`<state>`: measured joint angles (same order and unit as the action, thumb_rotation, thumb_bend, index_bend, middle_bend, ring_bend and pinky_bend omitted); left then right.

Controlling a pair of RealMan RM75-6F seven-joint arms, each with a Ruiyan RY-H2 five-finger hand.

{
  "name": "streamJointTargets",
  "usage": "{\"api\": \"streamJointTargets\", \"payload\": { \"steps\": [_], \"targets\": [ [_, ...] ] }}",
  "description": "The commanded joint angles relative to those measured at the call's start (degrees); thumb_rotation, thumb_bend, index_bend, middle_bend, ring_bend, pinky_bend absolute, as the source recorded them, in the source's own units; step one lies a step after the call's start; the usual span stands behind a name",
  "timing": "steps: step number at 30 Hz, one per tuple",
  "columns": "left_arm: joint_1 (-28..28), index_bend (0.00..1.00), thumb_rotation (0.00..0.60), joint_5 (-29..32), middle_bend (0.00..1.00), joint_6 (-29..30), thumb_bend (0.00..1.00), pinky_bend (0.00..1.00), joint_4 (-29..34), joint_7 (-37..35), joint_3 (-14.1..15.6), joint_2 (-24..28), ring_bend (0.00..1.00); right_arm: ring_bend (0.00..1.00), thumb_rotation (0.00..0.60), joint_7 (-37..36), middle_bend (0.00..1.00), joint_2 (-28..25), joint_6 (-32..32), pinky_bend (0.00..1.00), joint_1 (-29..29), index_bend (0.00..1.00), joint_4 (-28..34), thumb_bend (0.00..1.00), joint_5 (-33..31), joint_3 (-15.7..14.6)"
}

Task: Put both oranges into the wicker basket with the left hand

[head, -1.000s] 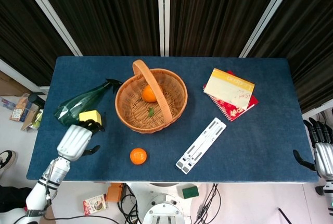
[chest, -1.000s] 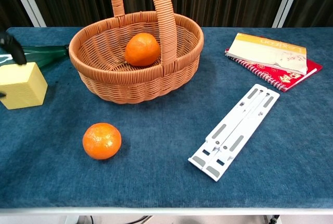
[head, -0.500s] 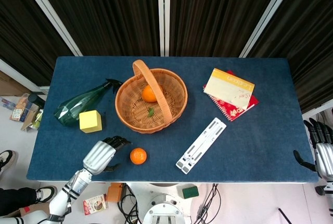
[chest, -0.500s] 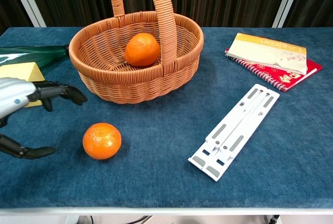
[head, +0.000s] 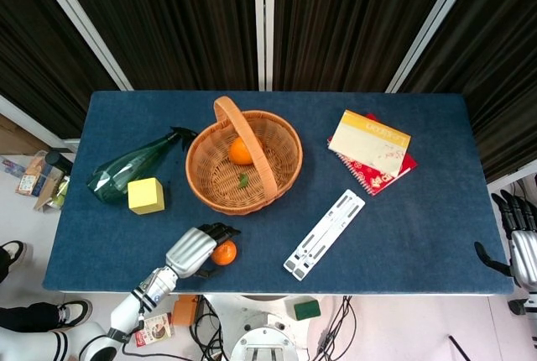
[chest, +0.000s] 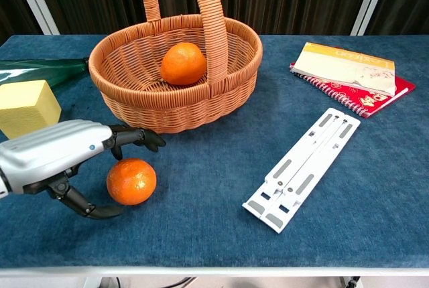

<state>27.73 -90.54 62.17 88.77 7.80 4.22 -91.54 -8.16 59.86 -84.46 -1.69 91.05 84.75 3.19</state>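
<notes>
Left hand has come in from the left edge since the earlier frames and now cups the loose orange at lower left of the chest view: dark fingers arched over its top, thumb curved under its near side. Firm grip not confirmed; orange sits on the cloth. Right hand unchanged, off the table's right edge in the head view, fingers spread, holding nothing.

Blue cloth-covered table: front edge lies just below the hand; bare cloth between orange and round wicker basket. Basket, with tall handle, holds the second orange. Green spray bottle and yellow foam block upper left; yellow booklet on red spiral notebook, print too small to read; white folding stand centre right.
</notes>
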Motion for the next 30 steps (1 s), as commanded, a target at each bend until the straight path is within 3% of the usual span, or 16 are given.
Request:
{"api": "streamJointTargets", "payload": {
  "steps": [1, 8, 13, 19, 26, 30],
  "targets": [
    [0.3, 0.22, 0.600, 0.0, 0.23, -0.2, 0.17, 0.37, -0.3, 0.2, -0.3, -0.4, 0.19, 0.00, 0.600, 0.0, 0.00, 0.0, 0.1, 0.00, 0.0, 0.00, 0.0, 0.31, -0.1, 0.0],
    [0.6, 0.35, 0.600, 0.5, 0.34, -0.6, 0.18, 0.50, -1.6, 1.3, -0.7, -1.5, 0.32, 0.00, 0.600, 0.0, 0.00, -0.1, 0.2, 0.00, 0.0, 0.00, 0.0, 0.31, -0.2, 0.0],
    [0.6, 0.41, 0.600, 1.2, 0.38, -1.1, 0.20, 0.53, -1.8, 2.3, -0.7, -1.8, 0.39, 0.00, 0.600, 0.2, 0.00, -0.1, 0.1, 0.00, 0.0, 0.00, 0.1, 0.31, -0.1, 0.0],
    [0.1, 0.46, 0.600, 0.3, 0.45, 0.8, 0.30, 0.57, -0.8, 2.0, -0.6, -1.4, 0.45, 0.00, 0.600, 0.4, 0.00, -0.1, 0.2, 0.00, 0.0, 0.00, 0.2, 0.31, -0.1, 0.0],
    [-1.5, 0.47, 0.600, -1.4, 0.46, 6.7, 0.33, 0.57, 4.7, 2.6, -1.7, 4.4, 0.46, 0.00, 0.600, 0.2, 0.00, -0.2, 0.0, 0.00, 0.1, 0.00, 0.2, 0.31, 0.0, 0.0],
    [-3.4, 0.48, 0.600, 0.0, 0.50, 11.9, 0.33, 0.58, 8.3, 3.9, -4.6, 8.9, 0.48, 0.00, 0.600, 0.4, 0.00, -0.2, 0.0, 0.00, 0.0, 0.00, 0.4, 0.31, 0.4, -0.2]
  ]
}}
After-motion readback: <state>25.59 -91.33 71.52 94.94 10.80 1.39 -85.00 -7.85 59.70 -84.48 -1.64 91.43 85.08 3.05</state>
